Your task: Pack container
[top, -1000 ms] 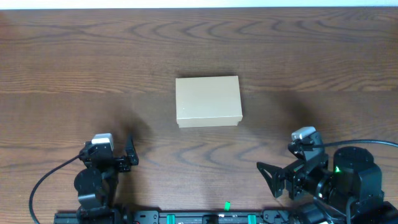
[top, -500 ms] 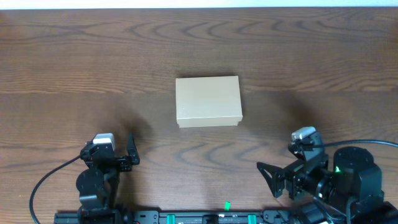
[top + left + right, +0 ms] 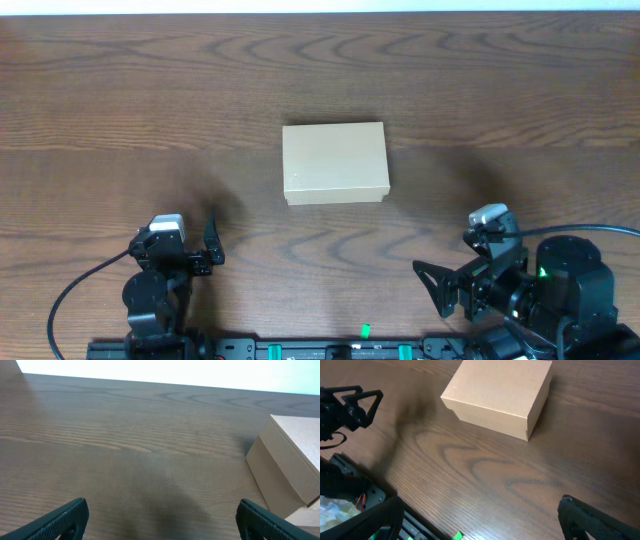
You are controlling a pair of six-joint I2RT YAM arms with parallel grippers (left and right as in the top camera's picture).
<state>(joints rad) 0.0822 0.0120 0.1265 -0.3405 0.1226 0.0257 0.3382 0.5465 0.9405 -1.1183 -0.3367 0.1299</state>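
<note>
Bench (image 3: 120, 100): dark wood-grain surface that filled the overhead view.

Container (image 3: 334, 163): a plain tan cardboard box that sat flat near the middle of the bench with its lid down. Its longer sides ran left to right. It lay ahead of both arms and roughly between them, well apart from each. Nothing touched it. In the left wrist view it appeared at the right edge (image 3: 292, 467), with a front corner and one side wall showing. In the right wrist view it sat at the top centre (image 3: 500, 395), turned at a slant to the camera.

Right arm (image 3: 555, 290): the bulkier of the two as seen from above. It was held raised above the near right corner of the bench, with its wrist directed toward the bench centre.

Left arm (image 3: 150, 290): folded low at the near left, its wrist camera facing out across the bench. A black cable (image 3: 75, 300) looped away from its base.

Right fingers (image 3: 367, 520): spread wide, one tip at each lower corner of the wrist view. They held nothing, and only bare bench showed between them.

Left fingers (image 3: 62, 517): likewise spread wide and holding nothing, clear of the container.
</note>
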